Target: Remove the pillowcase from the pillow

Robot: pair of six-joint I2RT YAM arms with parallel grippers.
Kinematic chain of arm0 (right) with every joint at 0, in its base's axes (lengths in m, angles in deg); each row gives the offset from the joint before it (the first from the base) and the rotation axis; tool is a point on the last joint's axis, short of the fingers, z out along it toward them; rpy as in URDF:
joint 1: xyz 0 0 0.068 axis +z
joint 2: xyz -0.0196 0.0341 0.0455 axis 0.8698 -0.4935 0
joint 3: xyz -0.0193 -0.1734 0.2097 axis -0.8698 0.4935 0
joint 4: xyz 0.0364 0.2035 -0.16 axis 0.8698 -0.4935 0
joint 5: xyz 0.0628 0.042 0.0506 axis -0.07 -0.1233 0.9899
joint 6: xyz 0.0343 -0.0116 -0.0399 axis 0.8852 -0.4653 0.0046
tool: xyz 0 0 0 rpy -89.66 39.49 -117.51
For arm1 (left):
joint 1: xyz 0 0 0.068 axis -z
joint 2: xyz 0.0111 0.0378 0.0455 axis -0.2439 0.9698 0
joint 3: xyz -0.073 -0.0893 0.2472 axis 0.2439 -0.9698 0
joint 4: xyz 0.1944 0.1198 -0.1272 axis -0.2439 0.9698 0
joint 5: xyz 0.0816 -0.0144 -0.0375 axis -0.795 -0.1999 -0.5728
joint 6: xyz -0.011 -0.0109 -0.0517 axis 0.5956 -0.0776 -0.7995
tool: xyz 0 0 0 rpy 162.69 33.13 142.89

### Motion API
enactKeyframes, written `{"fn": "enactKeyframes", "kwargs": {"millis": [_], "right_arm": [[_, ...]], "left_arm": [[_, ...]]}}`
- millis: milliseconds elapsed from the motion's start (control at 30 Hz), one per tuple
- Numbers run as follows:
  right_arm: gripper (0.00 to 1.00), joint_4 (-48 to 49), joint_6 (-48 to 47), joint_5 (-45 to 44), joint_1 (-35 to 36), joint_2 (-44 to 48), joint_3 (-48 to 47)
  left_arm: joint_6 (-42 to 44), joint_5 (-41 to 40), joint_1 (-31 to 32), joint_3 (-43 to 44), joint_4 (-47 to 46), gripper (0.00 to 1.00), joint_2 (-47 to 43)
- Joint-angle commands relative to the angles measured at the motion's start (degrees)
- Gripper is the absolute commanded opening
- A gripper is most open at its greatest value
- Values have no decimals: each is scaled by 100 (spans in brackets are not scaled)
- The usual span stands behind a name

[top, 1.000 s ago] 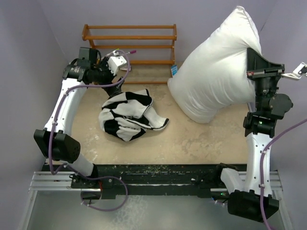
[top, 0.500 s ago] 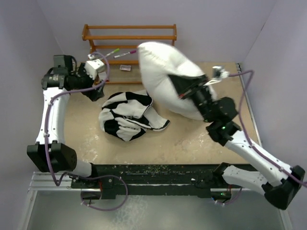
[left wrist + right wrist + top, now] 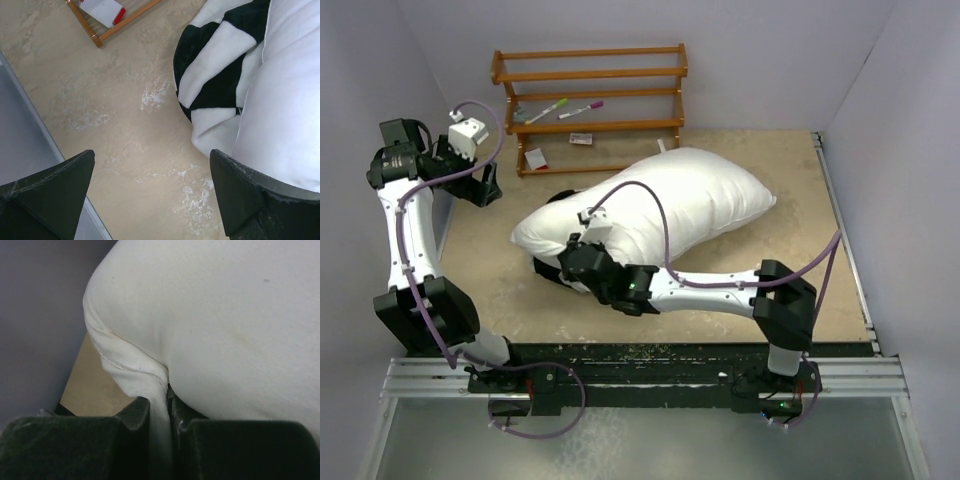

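The plain white pillow [image 3: 665, 210] lies across the middle of the table. It rests on the black and white checkered pillowcase, which is mostly hidden; only dark edges show at the pillow's near left and back left. My right gripper [image 3: 582, 250] is shut on the pillow's seamed left corner [image 3: 145, 375], with the fabric pinched between the jaws [image 3: 162, 425]. My left gripper [image 3: 486, 186] is open and empty, off to the far left above bare table [image 3: 150, 200]. Its view shows the pillowcase [image 3: 215, 75] crumpled beside the pillow [image 3: 285, 100].
A wooden rack [image 3: 590, 95] stands at the back with two markers [image 3: 568, 105] and small cards [image 3: 534, 158] on it; its corner shows in the left wrist view [image 3: 95, 37]. Purple walls close in the left, back and right sides.
My right arm has swung the pillow down from high on the right and laid it over the pillowcase. My left arm has pulled back to the left, away from the pillowcase.
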Motion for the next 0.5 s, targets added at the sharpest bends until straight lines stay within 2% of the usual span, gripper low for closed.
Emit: {"fn": "enactKeyframes", "kwargs": {"millis": [0,133,200,233,300,367,467], "right_arm": [[21,-990,1207,-1444,-295,-201,-675],[70,-256,618,-1288,-299,-436,-984],[86,415,-39,-1042,-299,-440,-1037],[90,932,-473,-850,-292,-385,-991],[98,1261,-712,-145,-293,-165,-859],[100,1564,-1152,242,-319,124,-759],[100,1487,-1782,714,-326,606,-706]], "left_arm": [[39,339,-279,186,-82,99,-46],[149,422,-428,221,53,99,-60],[151,460,-459,207,70,99,-69],[142,467,-456,177,69,99,-84],[98,498,-456,146,44,99,-91],[1,529,-456,91,-16,99,-84],[-205,581,-461,33,-166,99,-41]]}}
